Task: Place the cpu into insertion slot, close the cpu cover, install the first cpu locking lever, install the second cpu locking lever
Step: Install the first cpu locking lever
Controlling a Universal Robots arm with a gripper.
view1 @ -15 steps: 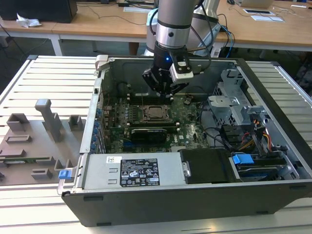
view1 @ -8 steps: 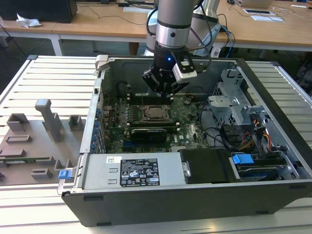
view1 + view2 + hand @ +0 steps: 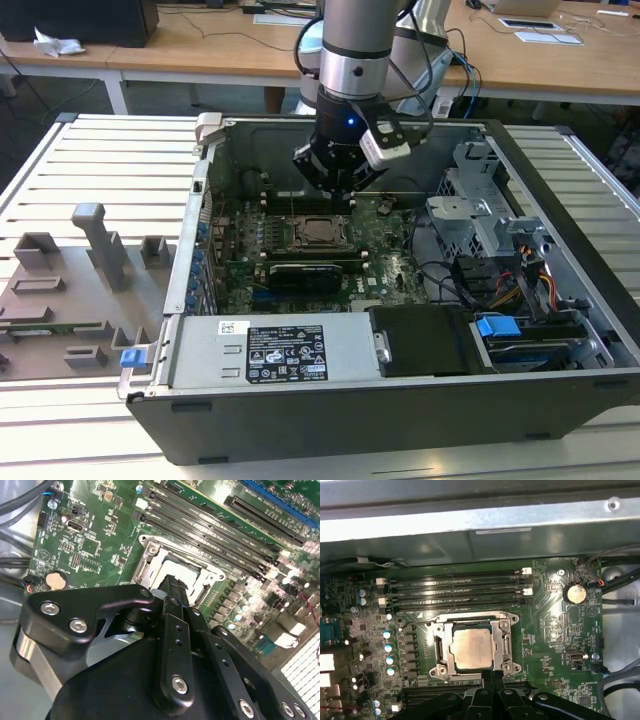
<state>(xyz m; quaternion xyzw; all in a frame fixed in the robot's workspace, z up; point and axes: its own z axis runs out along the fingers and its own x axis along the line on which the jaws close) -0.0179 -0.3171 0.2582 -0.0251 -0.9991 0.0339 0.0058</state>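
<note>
your gripper (image 3: 493,676) has its fingers pressed together, pinching nothing, with the tip close to the socket edge away from the memory slots (image 3: 460,592). the cpu (image 3: 474,649) lies flat in the socket, and the cpu cover (image 3: 507,645) looks down around it. a thin wire lever (image 3: 420,622) runs beside the slots. this looks like lever work: push slowly with the closed tip and keep it off the motherboard (image 3: 550,630).

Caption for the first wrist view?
Claw beside the lowered cpu cover, which frames the seated cpu on the green motherboard.
</note>
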